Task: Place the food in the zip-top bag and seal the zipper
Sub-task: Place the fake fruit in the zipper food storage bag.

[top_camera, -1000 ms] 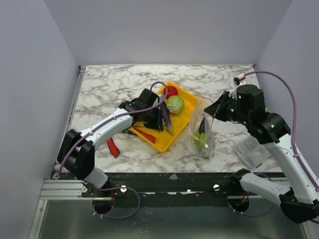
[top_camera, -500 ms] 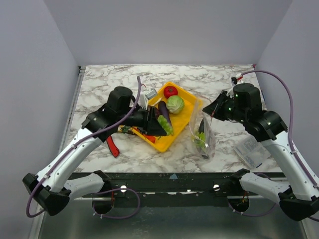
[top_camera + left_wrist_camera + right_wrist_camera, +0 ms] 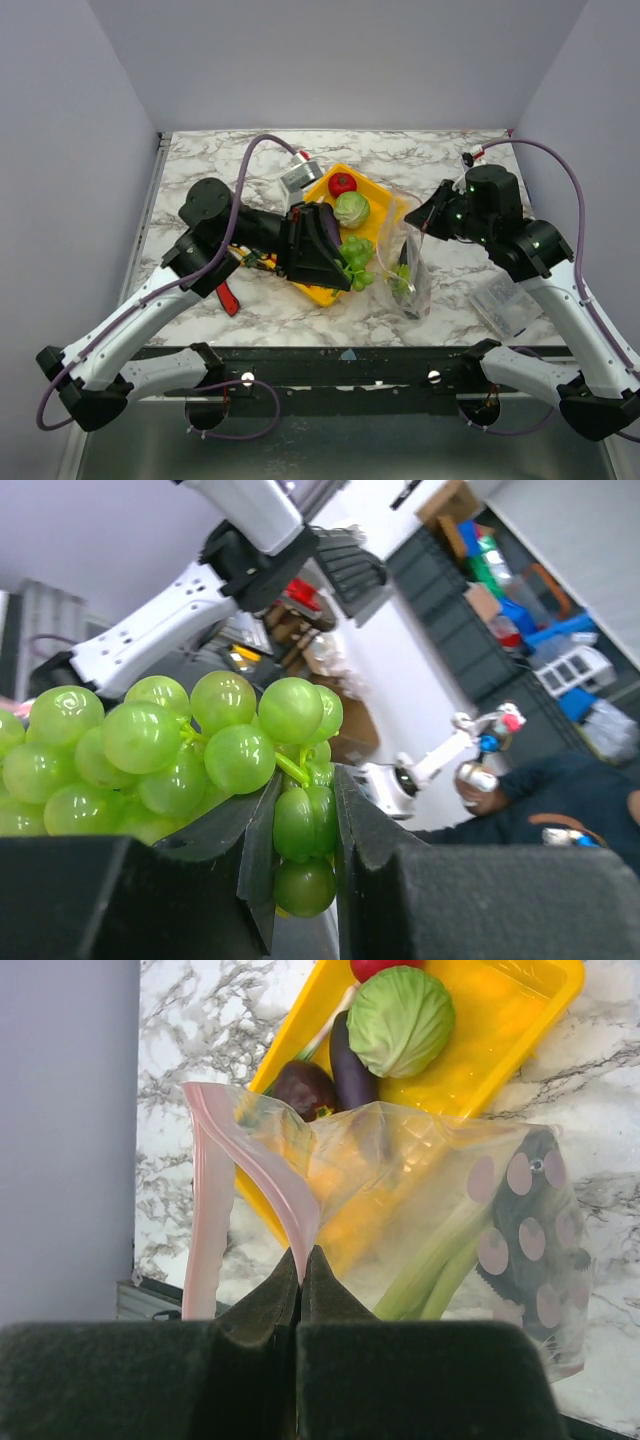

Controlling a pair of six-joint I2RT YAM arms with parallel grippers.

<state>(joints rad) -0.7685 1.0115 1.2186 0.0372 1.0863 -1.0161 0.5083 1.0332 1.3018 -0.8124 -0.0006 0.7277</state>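
Currently loading: left end effector (image 3: 300, 815) is clamping the green grapes (image 3: 356, 255) over the near edge of the yellow tray (image 3: 500, 1030), right end effector (image 3: 300, 1262) is pinching the rim of the zip-top bag (image 3: 420, 1190), upright just beside; next likely needs grapes centred over the mouth.

Three cameras are covering one desk (image 3: 210, 185) around the yellow tray (image 3: 378, 218).
The top external camera is hanging high behind the arm bases, looking down over the whole desk with the tray near mid-frame. The right wrist camera is riding behind the right pincer (image 3: 300, 1260), just right of the tray, peering down at close range and sharing the tray, cabbage (image 3: 405, 1020) and bag (image 3: 430, 1190) with the overhead view. The left wrist camera is sitting behind the left pincer (image 3: 305, 792), over the tray's near edge, tilting up off the desk, sharing the grapes and the right arm.
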